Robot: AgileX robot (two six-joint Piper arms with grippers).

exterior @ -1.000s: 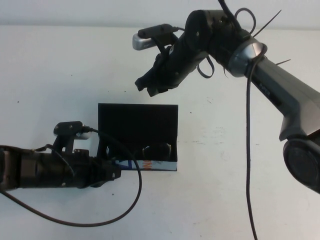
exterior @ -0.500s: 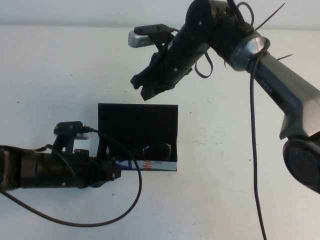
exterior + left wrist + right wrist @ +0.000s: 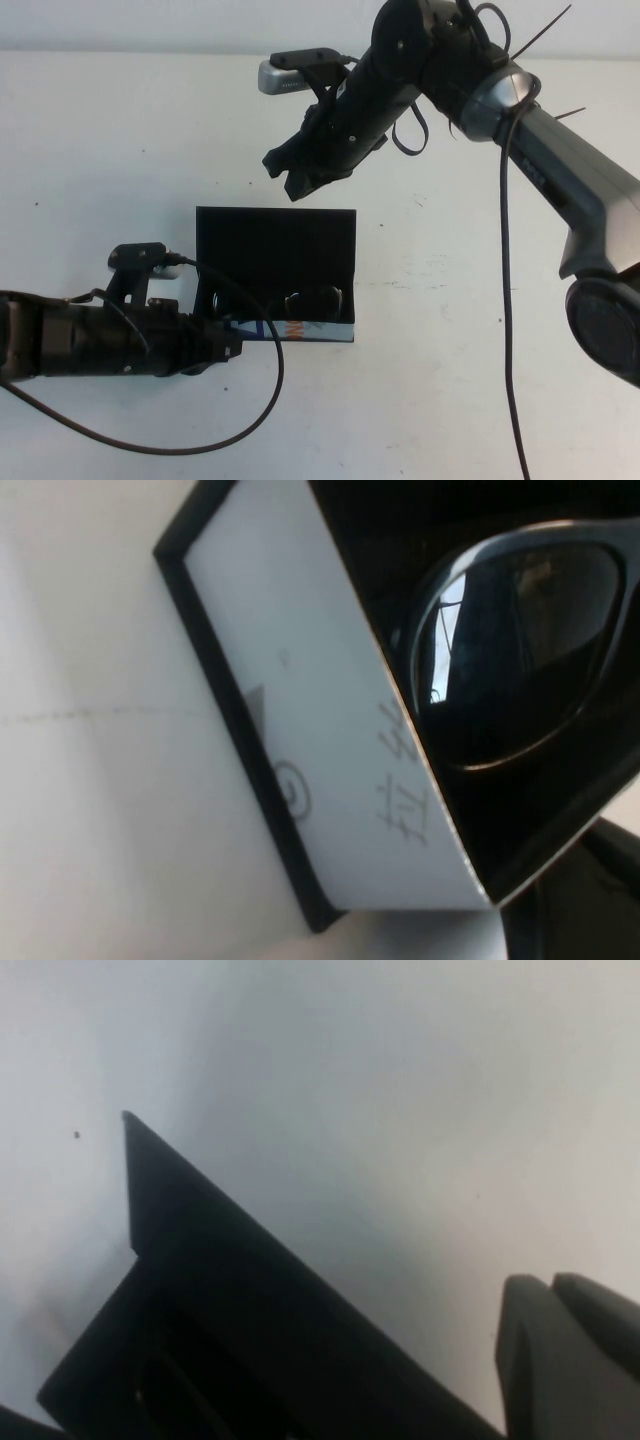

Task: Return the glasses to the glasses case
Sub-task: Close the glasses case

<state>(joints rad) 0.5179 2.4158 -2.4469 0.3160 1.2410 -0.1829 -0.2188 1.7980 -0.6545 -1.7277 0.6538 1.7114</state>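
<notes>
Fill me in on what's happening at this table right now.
A two-armed robot is putting glasses away. The glasses already lie inside the open glasses case, whose black lid stands upright. The left gripper sits low at the case's front left corner. The right gripper hangs in the air just behind the lid's top edge, holding nothing. The lid has not yet been closed.

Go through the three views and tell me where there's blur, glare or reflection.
High view: even light, sharp; right hand hangs above the open glasses case, left hand sits at its front left corner. Left wrist view: the glasses lens mirrors bright patches; the case's pale side is slightly soft. Right wrist view: blurred throughout, the case lid only a dark wedge against the hazy table.
</notes>
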